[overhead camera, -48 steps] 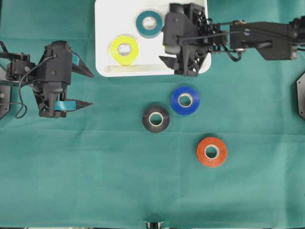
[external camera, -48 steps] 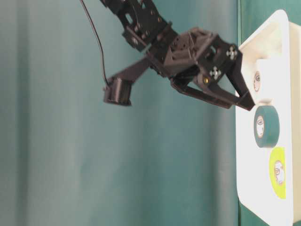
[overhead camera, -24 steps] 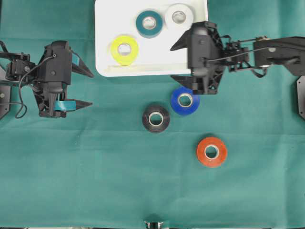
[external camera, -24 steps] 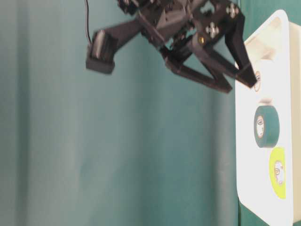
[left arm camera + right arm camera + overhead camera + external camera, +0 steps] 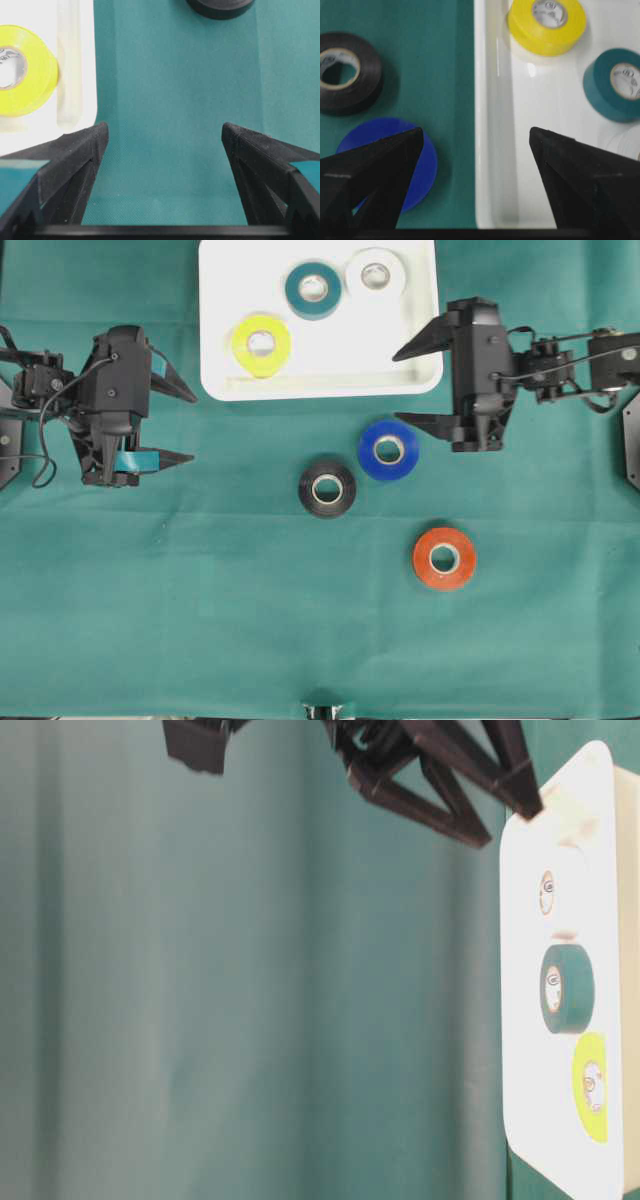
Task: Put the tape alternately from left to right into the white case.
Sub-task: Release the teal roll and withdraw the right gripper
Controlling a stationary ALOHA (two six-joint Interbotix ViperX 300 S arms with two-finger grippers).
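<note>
My right end effector (image 5: 418, 385) has backed off the white case (image 5: 225, 360) to its 4 o'clock corner, jaws spread, empty. Overhead: yellow roll (image 5: 262, 344), teal roll (image 5: 313, 289) and white roll (image 5: 376, 275) lie in the case; blue roll (image 5: 388, 449), black roll (image 5: 327, 488) and orange-red roll (image 5: 444, 558) sit on the table (image 5: 200, 610). My left end effector (image 5: 180, 427) hangs open at 9 o'clock. Left wrist view: open jaws over bare cloth. Right wrist view: jaws straddle the case rim.
</note>
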